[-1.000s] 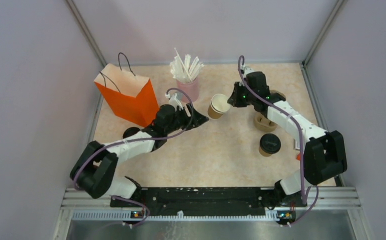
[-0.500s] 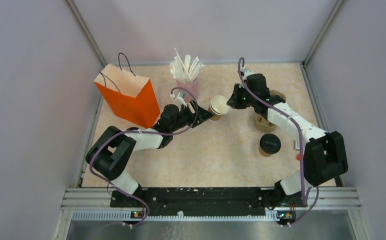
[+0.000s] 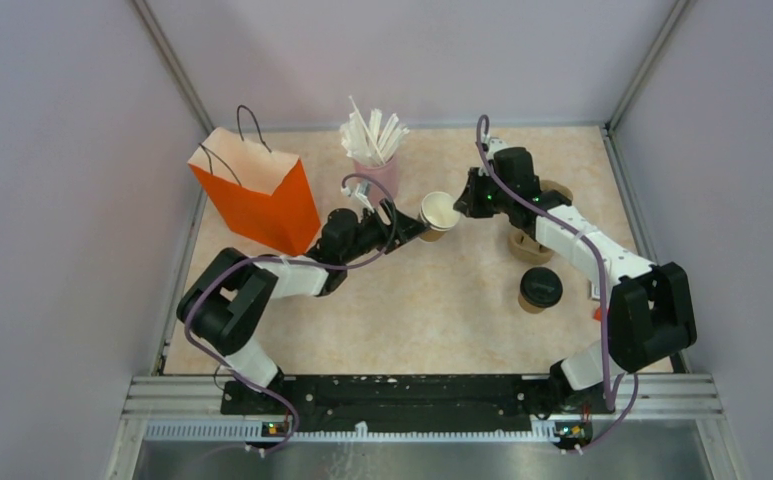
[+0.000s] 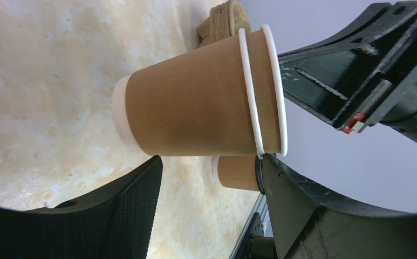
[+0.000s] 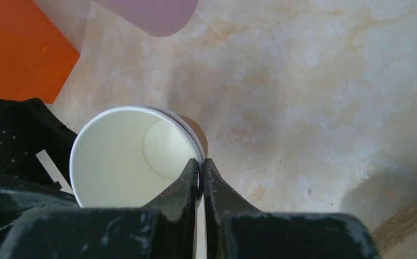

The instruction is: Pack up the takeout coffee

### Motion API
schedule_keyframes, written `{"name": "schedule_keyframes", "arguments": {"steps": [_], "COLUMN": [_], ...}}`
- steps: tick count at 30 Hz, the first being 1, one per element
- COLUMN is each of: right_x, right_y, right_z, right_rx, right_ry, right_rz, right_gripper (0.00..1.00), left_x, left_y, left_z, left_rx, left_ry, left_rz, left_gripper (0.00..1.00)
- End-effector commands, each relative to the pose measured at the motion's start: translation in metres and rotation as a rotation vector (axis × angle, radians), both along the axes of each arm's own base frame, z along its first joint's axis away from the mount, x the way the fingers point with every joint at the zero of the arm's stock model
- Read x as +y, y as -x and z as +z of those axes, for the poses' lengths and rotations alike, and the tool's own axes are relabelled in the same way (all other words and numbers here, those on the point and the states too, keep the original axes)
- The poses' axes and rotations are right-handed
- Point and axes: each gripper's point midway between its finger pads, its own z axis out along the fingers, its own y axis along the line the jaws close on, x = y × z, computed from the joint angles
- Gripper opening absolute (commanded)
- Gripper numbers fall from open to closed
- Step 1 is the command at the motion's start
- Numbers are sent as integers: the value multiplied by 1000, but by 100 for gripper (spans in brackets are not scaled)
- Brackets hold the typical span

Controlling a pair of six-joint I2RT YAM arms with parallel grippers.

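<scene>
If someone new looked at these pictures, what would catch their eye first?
Nested brown cups held tilted above the table's middle, their rims pinched by the right gripper while the left gripper's jaws stand open right by them. Then the bright orange bag, far left.

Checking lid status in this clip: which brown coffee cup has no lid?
The cup pinched at its rim by the right gripper, white inside showing. The other cup, standing by the right arm, wears a black lid.
</scene>
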Motion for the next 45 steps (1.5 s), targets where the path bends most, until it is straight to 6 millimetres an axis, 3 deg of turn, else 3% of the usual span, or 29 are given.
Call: {"name": "schedule_keyframes", "arguments": {"steps": [1,12,18,23,30,31,33,35,40,45], "right_x": [3,7,5,5,13,14,16,16,21,21], "right_y": [-8,-1,-1,-2,-3,-4,-5,-5,-6,-8], "right_z": [15,-17,-22,-24,-23,-22,-20,-20,-16,-9], "right_rx": [-55,29,49,50,43,40,38,38,30,16], "right_ry": [-36,12,68,98,112,115,119,125,124,121], "right_rz": [5,51,38,36,47,47,47,47,56,47], "right_gripper": [0,0,4,14,3,5,19,23,0,0], "left_x": [0,1,3,6,3,3,3,2,0,1], "left_y": [-11,-23,-29,-33,-33,-33,-33,-34,-35,-35], "left_z": [4,-21,-41,-47,-47,-46,-45,-43,-41,-40], "left_rx": [-24,-5,29,17,5,1,-4,-10,-17,-19], "left_ry": [17,-77,-159,-199,-202,-202,-202,-202,-201,-202], "left_rz": [26,52,59,72,56,55,51,47,39,38], "left_gripper": [73,72,72,72,72,72,72,72,72,72]}}
